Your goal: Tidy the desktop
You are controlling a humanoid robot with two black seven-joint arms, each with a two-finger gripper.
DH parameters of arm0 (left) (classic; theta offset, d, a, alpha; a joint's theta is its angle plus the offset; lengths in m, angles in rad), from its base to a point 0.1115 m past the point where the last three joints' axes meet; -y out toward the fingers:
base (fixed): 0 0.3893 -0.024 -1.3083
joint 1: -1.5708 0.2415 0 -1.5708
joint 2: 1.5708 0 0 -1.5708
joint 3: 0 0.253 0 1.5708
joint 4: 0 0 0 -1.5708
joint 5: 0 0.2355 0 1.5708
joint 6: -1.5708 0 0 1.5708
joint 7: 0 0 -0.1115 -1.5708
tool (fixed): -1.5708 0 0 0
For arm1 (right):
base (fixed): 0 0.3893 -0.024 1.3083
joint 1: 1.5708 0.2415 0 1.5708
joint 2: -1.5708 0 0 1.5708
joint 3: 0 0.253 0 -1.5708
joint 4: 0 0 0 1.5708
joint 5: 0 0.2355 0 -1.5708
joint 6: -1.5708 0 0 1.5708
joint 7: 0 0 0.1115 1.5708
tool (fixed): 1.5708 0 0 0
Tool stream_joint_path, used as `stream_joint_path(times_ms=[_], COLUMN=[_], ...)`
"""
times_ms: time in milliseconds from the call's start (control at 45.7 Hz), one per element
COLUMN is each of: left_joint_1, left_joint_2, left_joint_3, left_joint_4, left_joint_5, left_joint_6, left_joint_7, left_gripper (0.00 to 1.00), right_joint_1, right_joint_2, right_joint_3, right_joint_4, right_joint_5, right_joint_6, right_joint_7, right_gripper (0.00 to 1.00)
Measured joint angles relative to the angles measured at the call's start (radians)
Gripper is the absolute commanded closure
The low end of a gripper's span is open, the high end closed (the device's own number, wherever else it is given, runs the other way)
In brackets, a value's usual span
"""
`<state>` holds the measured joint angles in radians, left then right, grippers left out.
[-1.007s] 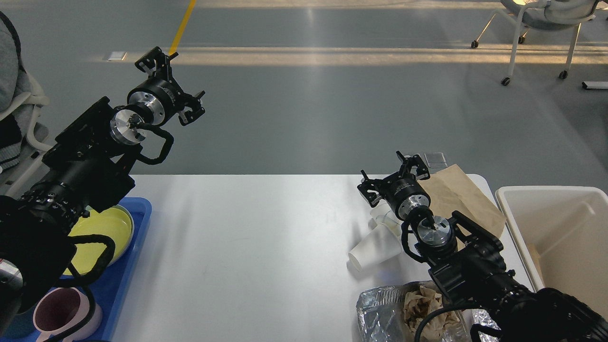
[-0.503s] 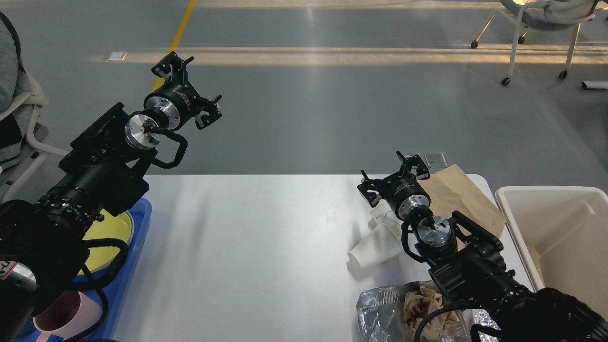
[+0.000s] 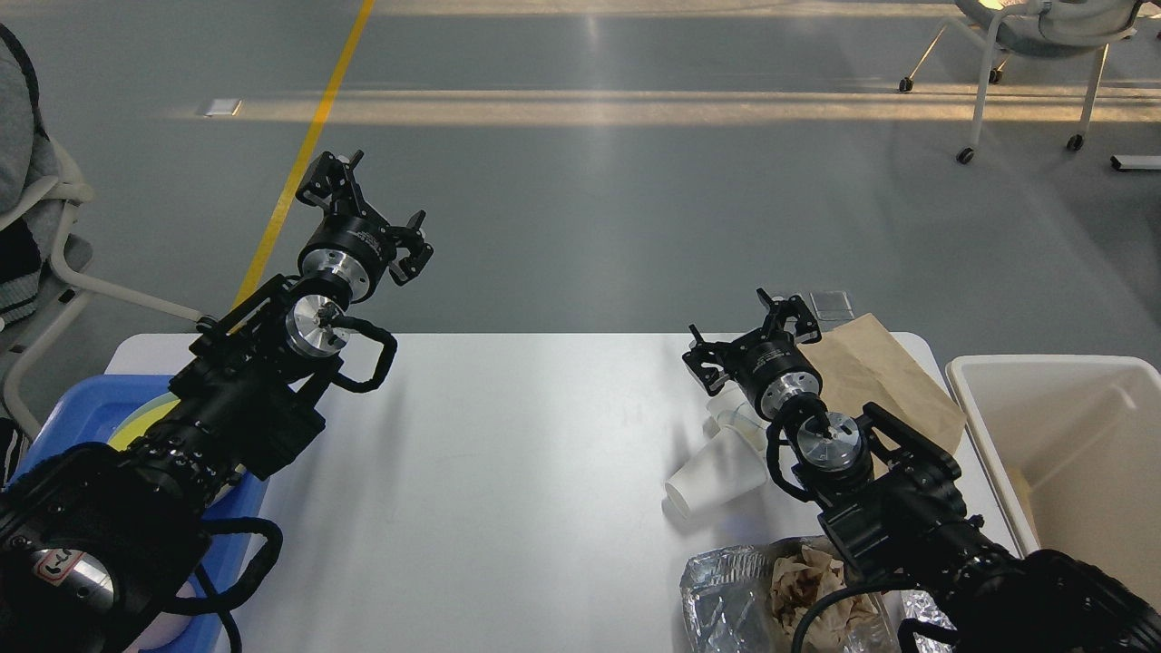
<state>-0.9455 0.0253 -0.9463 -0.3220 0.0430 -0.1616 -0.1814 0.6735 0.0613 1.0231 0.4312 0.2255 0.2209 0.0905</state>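
Since earlier frame, left gripper (image 3: 367, 213) swung toward 5 o'clock, fingers spread, empty. Right gripper (image 3: 751, 337), spread, hovered unmoved above white paper cups (image 3: 717, 472) on large white rectangular desktop (image 3: 508, 472).

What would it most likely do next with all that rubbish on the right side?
Probably lower the right pincer, which hangs open, onto the tipped white paper cup just below it, since the cream bin stands close by on the right. The left pincer is open and far from the litter.
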Motion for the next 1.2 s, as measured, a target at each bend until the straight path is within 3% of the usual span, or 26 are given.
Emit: stream_joint_path(times_ms=[219, 350, 438, 547, 635, 1204], left_joint_1=[0.099, 0.132, 0.143, 0.173, 0.189, 0.195], left_joint_2=[-0.007, -0.014, -0.016, -0.015, -0.011, 0.001], left_joint_3=[-0.023, -0.034, -0.035, -0.035, -0.035, -0.029], left_joint_4=[0.0, -0.002, -0.004, -0.005, -0.005, -0.003], left_joint_5=[-0.023, -0.027, -0.028, -0.028, -0.028, -0.026], left_joint_6=[-0.068, -0.094, -0.118, -0.167, -0.192, -0.206], left_joint_7=[-0.015, -0.046, -0.102, -0.205, -0.25, -0.266], left_gripper=[0.0, 0.0, 0.0, 0.0, 0.0, 0.0], right_joint_1=[0.0, 0.0, 0.0, 0.0, 0.0, 0.0], right_joint_2=[0.0, 0.0, 0.0, 0.0, 0.0, 0.0], right_joint_3=[0.0, 0.0, 0.0, 0.0, 0.0, 0.0], right_joint_4=[0.0, 0.0, 0.0, 0.0, 0.0, 0.0], right_joint_5=[0.0, 0.0, 0.0, 0.0, 0.0, 0.0], right_joint_6=[0.0, 0.0, 0.0, 0.0, 0.0, 0.0], right_joint_7=[0.0, 0.0, 0.0, 0.0, 0.0, 0.0], right_gripper=[0.0, 0.0, 0.0, 0.0, 0.0, 0.0])
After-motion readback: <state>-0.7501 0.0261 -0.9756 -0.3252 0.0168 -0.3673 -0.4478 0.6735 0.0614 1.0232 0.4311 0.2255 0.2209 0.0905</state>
